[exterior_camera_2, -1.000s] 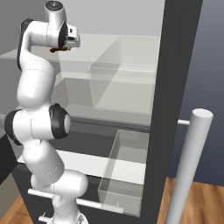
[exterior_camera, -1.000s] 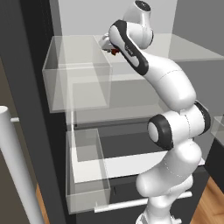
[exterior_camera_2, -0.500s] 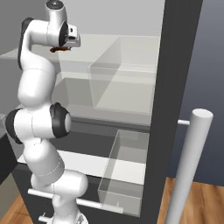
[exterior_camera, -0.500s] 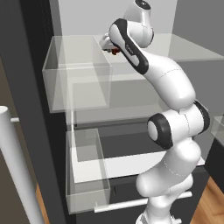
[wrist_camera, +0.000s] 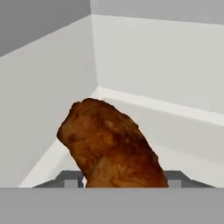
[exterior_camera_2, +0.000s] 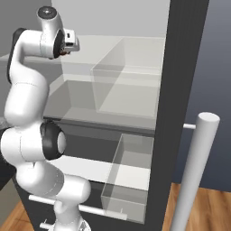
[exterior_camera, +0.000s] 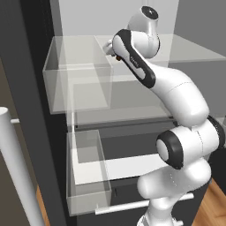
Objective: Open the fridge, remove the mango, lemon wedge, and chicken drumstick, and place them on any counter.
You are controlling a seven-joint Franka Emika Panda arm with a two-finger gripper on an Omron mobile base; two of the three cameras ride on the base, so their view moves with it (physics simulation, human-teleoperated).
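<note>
Gripping lumpy, crusty-brown chicken drumstick [wrist_camera: 111, 148], pincer [wrist_camera: 124, 181]

The fridge [exterior_camera: 35, 110] stands open, its pale upper shelf [exterior_camera_2: 113, 49] running back to a light rear wall. The chicken drumstick [wrist_camera: 111, 146] shows in the hand view near the shelf's back corner, where two white walls meet; whether it rests on the shelf or hangs just above it is hard to tell. A clear bin [exterior_camera: 79, 84] sits at the shelf's edge, another clear bin [exterior_camera: 88, 176] lower down.
</note>
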